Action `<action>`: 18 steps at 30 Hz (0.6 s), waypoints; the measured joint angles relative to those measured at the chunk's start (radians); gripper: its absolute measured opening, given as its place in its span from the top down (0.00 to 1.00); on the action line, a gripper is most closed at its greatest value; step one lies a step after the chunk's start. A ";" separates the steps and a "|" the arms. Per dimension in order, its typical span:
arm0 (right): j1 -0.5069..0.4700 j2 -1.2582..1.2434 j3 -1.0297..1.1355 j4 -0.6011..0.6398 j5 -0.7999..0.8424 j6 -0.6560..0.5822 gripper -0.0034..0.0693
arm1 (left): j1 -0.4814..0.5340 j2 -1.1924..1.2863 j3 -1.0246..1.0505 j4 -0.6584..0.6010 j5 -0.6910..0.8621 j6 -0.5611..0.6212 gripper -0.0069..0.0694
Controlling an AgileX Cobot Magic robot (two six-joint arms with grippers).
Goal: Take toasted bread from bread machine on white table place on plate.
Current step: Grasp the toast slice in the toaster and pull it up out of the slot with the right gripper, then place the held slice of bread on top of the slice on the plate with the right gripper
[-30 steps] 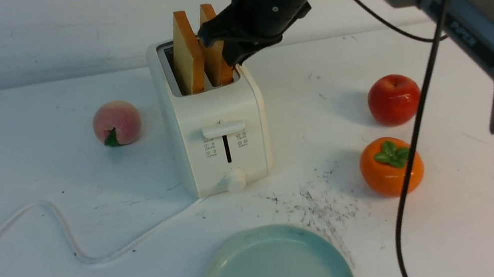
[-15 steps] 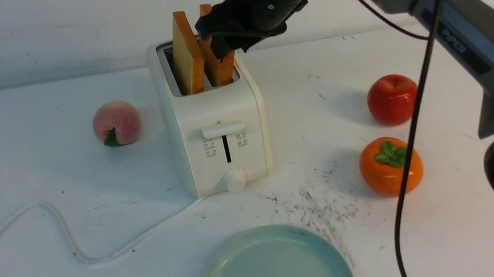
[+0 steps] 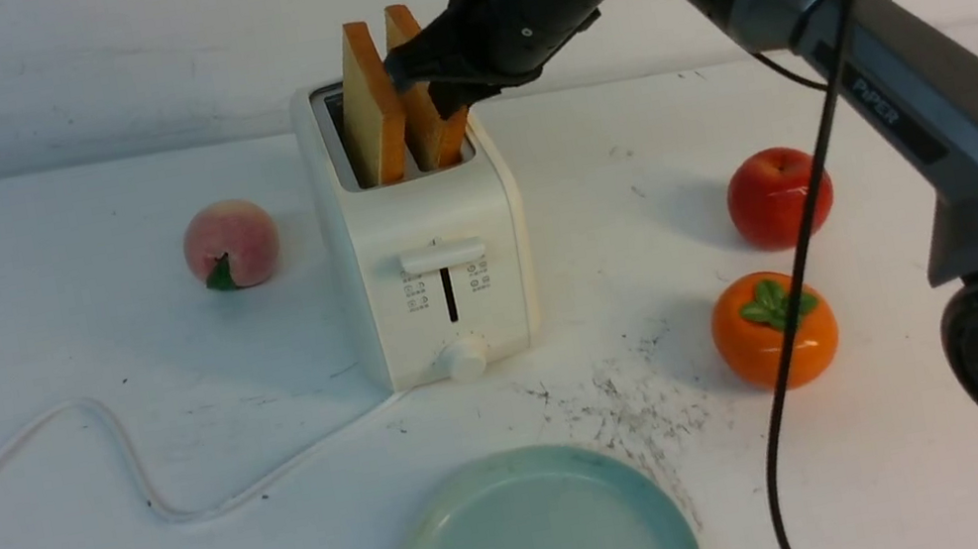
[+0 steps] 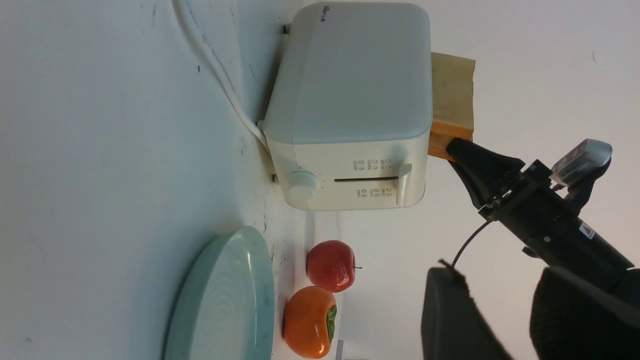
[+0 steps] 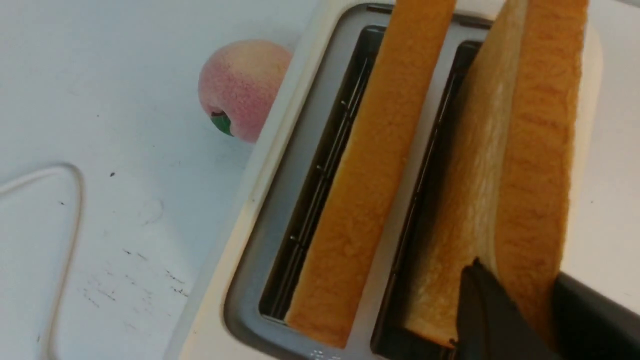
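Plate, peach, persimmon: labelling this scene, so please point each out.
plate (image 3: pixel 542 547), front view, bare glazed middle
peach (image 3: pixel 232 241), front view, pink side
persimmon (image 3: pixel 777 356), front view, orange body

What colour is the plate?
The plate is pale teal-green, seen best in the front view.

The bread machine (image 3: pixel 425 255) is smooth cream plastic, faintly shiny; the toasted bread (image 3: pixel 369 119) in its slots looks matt, porous, rougher at the crust; the plate (image 3: pixel 542 547) before it is glossy glaze; the white table (image 3: pixel 49 292) beneath is matt and scuffed; the apple (image 3: pixel 779 196) to its right shines.
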 joint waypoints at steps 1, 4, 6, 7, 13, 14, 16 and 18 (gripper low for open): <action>0.000 0.000 0.001 0.000 0.000 0.000 0.83 | 0.000 0.000 0.000 0.000 0.002 0.000 0.60; 0.000 -0.073 0.004 -0.075 0.030 0.001 0.83 | 0.000 0.000 0.000 0.001 0.027 0.000 0.60; 0.000 -0.137 0.004 -0.127 0.062 0.001 0.83 | 0.000 0.000 0.000 0.003 0.040 0.000 0.60; 0.000 -0.177 0.003 -0.162 0.097 0.001 0.83 | 0.000 0.000 0.000 0.004 0.043 0.000 0.60; -0.009 -0.408 0.023 -0.375 0.173 0.021 0.83 | 0.000 0.000 0.000 0.019 0.045 0.000 0.60; -0.012 -0.444 0.041 -0.403 0.173 0.033 0.83 | 0.000 0.000 0.000 0.029 0.045 0.000 0.60; -0.019 -0.510 0.103 -0.435 0.174 0.043 0.83 | 0.000 0.000 0.000 0.044 0.046 0.000 0.60; -0.027 -0.592 0.194 -0.447 0.174 0.055 0.83 | 0.000 0.000 0.000 0.053 0.047 0.000 0.60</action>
